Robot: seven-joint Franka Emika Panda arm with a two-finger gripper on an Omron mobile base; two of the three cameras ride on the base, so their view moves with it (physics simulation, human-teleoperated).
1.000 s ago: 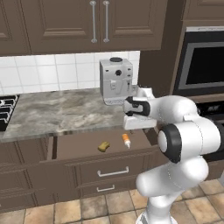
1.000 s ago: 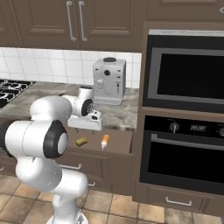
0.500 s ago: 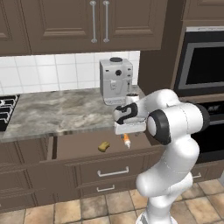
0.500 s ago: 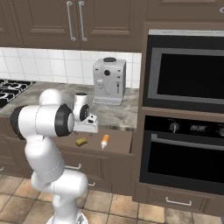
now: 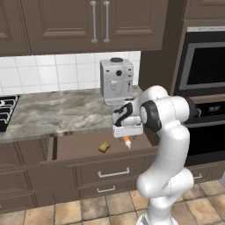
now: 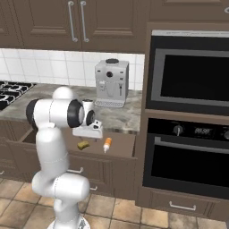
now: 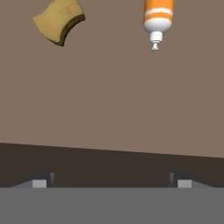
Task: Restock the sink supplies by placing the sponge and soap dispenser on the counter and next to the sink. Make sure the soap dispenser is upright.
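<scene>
My gripper (image 5: 127, 132) hangs over an open drawer (image 5: 83, 147) below the counter (image 5: 57, 114), its two fingertips (image 7: 40, 183) spread wide apart with nothing between them. In the hand view the tips stand at about seven and five o'clock, and the brown drawer floor (image 7: 109, 96) stretches away above them. On that floor the sponge (image 7: 59, 20), mustard-yellow with a bite-shaped notch in its edge, lies at about eleven o'clock, and the soap dispenser (image 7: 158, 19), orange with a white band and white nozzle, lies on its side at about one o'clock, its nozzle pointing back toward my fingers. The two are well apart from each other and from my fingertips. From the left base view the sponge (image 5: 104, 147) sits in the drawer at about eight o'clock from my gripper, while the dispenser (image 5: 127, 141) shows just beneath my hand. From the right base view my gripper (image 6: 89, 131) hovers at the counter's front edge (image 6: 112, 129), with the sponge (image 6: 83, 145) just below it and the dispenser (image 6: 107, 144) at roughly four o'clock. A grey coffee machine (image 5: 116, 81) stands on the marbled counter behind my arm, under dark wall cabinets (image 5: 88, 22), and a built-in oven (image 6: 188, 89) fills the tall unit to the right.
</scene>
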